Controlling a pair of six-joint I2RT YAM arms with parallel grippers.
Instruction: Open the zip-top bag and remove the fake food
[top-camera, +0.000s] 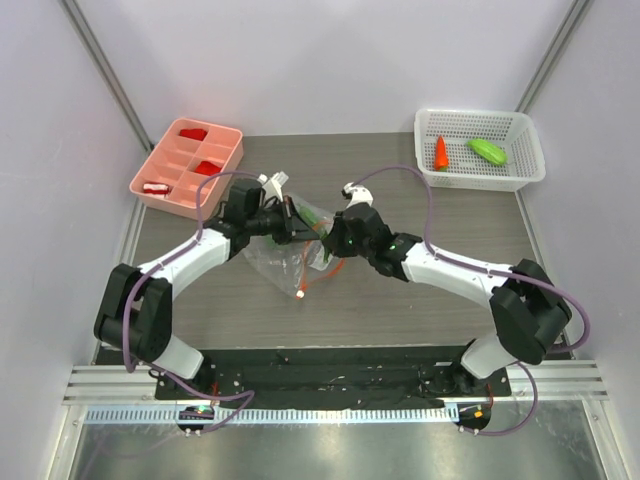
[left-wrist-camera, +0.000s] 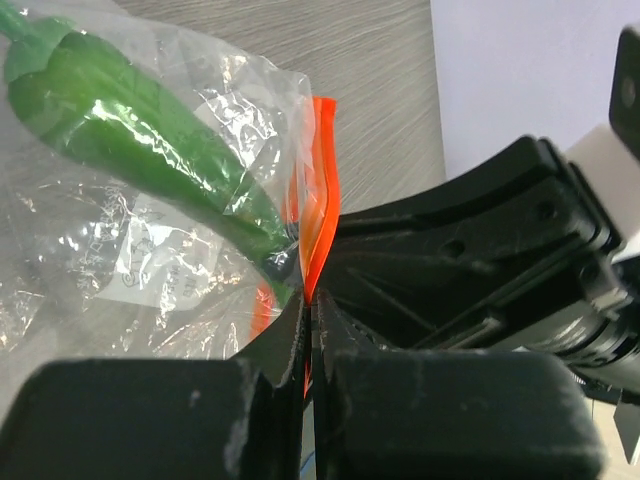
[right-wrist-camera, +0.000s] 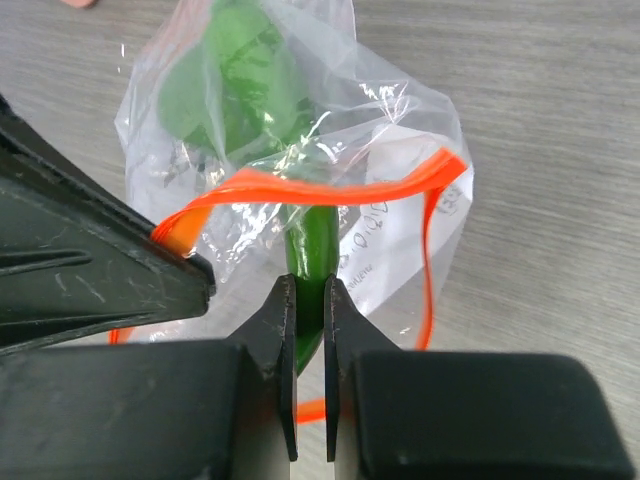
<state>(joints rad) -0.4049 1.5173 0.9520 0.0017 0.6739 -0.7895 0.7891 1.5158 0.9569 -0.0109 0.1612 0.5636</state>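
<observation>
The clear zip-top bag (top-camera: 283, 257) lies at the table's middle, between both arms. My left gripper (left-wrist-camera: 310, 300) is shut on its orange-red zip strip (left-wrist-camera: 318, 190), at one side of the bag's mouth. The mouth gapes, with the strip (right-wrist-camera: 300, 185) looping around a dark green chili (right-wrist-camera: 312, 245). My right gripper (right-wrist-camera: 310, 290) is shut on the chili's pointed tip, which pokes out of the mouth. The rest of the chili (left-wrist-camera: 130, 130) lies inside the plastic. The chili's broader end sits deeper in the bag. In the top view the two grippers (top-camera: 310, 232) meet nose to nose.
A white mesh basket (top-camera: 520, 175) at the back right holds an orange-red carrot piece (top-camera: 440, 152) and a light green oblong piece (top-camera: 487, 150). A pink compartment tray (top-camera: 150, 165) with small red blocks stands at the back left. Grey walls close in both sides.
</observation>
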